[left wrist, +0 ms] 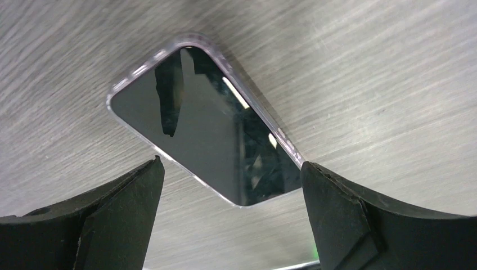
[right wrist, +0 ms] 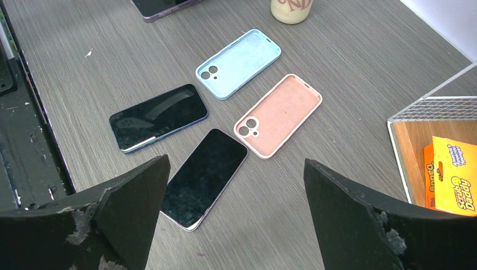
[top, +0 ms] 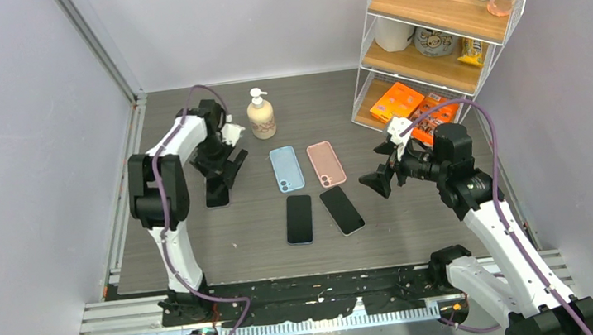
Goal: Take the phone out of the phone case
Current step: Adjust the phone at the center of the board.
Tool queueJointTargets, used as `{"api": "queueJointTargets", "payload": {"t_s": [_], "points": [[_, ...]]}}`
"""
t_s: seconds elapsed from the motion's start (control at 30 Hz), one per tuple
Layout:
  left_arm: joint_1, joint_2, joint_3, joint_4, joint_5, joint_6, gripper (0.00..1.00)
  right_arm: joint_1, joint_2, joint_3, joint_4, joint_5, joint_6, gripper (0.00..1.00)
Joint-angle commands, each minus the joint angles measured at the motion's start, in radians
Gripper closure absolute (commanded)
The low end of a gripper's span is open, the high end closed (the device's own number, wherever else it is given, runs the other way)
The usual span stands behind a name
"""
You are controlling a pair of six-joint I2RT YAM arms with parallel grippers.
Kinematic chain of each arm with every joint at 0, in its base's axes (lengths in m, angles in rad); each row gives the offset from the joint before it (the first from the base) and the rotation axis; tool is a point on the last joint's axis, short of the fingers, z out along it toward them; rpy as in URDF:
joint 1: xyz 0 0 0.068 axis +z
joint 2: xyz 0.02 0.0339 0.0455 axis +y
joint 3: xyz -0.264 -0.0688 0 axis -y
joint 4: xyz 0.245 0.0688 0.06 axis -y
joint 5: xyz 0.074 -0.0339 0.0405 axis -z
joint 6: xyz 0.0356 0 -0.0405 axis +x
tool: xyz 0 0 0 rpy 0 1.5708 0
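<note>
Table (top: 244, 256) of grey wood grain carries everything. My left pincer (left wrist: 230, 169) hangs released over the black glass-fronted phone (left wrist: 205, 135) in its clear flexible case (left wrist: 138, 70), far left; right pincer (right wrist: 236, 163) released too. Glass looks slick, rigid, fragile: I'd peel the soft rim at a corner.

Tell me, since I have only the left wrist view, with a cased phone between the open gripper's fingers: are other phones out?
Observer: Yes. A blue-rimmed bare phone and a second bare phone lie screen-up, side by side.
Operator: Any empty cases?
Observer: A blue case and a pink case lie empty just beyond them.
Operator: And the right gripper?
Observer: The right gripper hangs open to the right of those phones, holding nothing.
</note>
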Motion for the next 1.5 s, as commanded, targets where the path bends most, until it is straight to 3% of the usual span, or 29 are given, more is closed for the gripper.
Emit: {"api": "queueJointTargets", "payload": {"t_s": [0.0,0.33,0.4,0.67,0.9,1.07,1.47], "points": [[0.034,-0.108,-0.059,0.157,0.075,-0.174,0.00,-0.003,-0.003,0.010,0.022,-0.015,0.007,0.05],[0.039,-0.048,-0.016,0.169,0.081,-0.468,0.00,-0.003,-0.002,0.011,0.018,-0.008,0.005,0.04],[0.047,-0.046,-0.021,0.176,0.071,-0.509,0.04,-0.003,-0.002,0.010,0.019,-0.008,0.004,0.05],[0.064,-0.071,-0.045,0.149,0.049,-0.629,0.00,-0.004,-0.001,0.011,0.016,-0.010,-0.005,0.04],[0.063,-0.230,-0.231,0.261,0.129,-0.726,0.00,-0.003,0.002,0.008,0.015,-0.009,-0.010,0.04],[0.061,-0.360,-0.422,0.380,0.045,-0.868,0.00,-0.003,0.013,0.010,0.015,0.005,-0.015,0.05],[0.054,-0.350,-0.452,0.386,-0.121,-0.945,0.00,-0.005,0.036,0.013,0.016,0.011,-0.015,0.05]]}}
